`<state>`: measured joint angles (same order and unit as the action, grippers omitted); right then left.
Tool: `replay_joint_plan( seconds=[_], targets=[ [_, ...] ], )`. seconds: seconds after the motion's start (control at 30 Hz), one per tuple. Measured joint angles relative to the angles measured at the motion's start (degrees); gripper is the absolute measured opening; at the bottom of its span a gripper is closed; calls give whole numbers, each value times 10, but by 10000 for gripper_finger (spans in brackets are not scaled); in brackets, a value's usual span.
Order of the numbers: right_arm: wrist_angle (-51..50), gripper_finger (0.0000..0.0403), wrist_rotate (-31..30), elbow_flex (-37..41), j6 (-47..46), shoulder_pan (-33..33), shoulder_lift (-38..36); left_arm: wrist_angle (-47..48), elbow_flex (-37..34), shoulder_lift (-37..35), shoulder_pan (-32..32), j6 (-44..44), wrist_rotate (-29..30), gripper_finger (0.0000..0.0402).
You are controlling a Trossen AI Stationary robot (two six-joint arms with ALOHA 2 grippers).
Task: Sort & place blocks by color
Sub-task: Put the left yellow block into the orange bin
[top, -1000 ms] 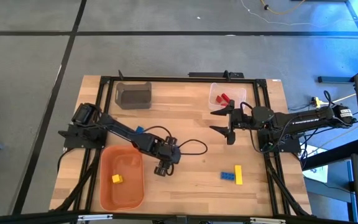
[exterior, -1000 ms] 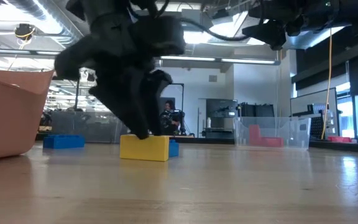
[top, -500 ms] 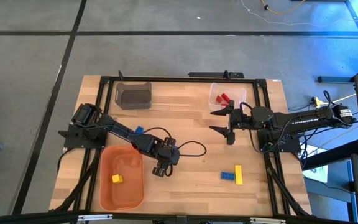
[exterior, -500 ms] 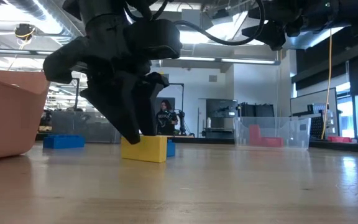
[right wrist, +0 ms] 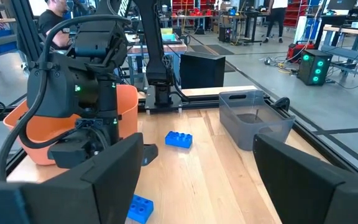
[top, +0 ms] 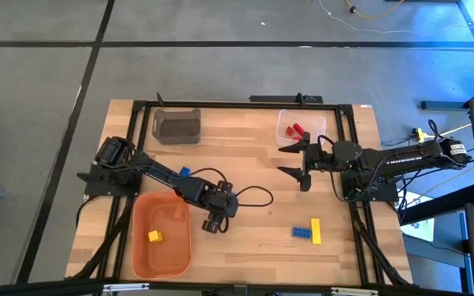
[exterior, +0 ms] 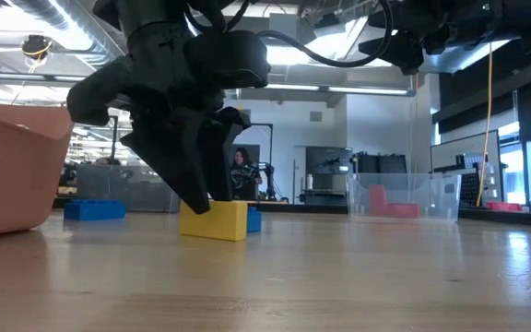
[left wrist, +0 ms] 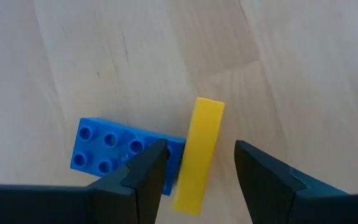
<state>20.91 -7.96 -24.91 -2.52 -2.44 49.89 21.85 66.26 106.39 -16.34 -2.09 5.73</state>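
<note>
Left gripper (top: 213,224) hangs low over the table (top: 262,238), just beside the orange bin (top: 161,236); fingers spread, nothing held. Yellow block (top: 316,231) and blue block (top: 302,232) lie touching, well apart from the orange bin. Another yellow block (top: 154,236) sits inside it. Right gripper (top: 294,159) waits near the clear bin (top: 300,125), fingers spread, empty.
</note>
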Motion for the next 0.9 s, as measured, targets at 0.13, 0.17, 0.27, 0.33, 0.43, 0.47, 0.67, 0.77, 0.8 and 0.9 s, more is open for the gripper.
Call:
replay_joint_plan(
  seconds=[0.13,0.17,0.27,0.33,0.43,0.47,0.67,0.77,0.8,0.9],
  targets=[
    [0,303,0,0,0,0,0,1,0,0,1,0,16,181],
    [0,303,0,0,0,0,0,1,0,0,1,0,21,181],
    [0,303,0,0,0,0,0,1,0,-3,1,-1,24,181],
    [0,303,0,0,0,0,0,1,0,-4,1,-2,25,181],
    [0,303,0,0,0,0,0,2,2,-4,0,-19,25,181],
    [0,303,0,0,0,0,0,2,4,-4,-1,-24,25,181],
    [0,303,0,0,0,0,0,-1,16,-4,-7,-45,23,181],
    [0,303,0,0,0,0,0,-8,17,-4,-8,-45,23,181],
    [0,303,0,0,0,0,0,-11,17,-4,-7,-45,23,181],
    [0,303,0,0,0,0,0,-18,17,-4,-7,-46,23,181]
  ],
)
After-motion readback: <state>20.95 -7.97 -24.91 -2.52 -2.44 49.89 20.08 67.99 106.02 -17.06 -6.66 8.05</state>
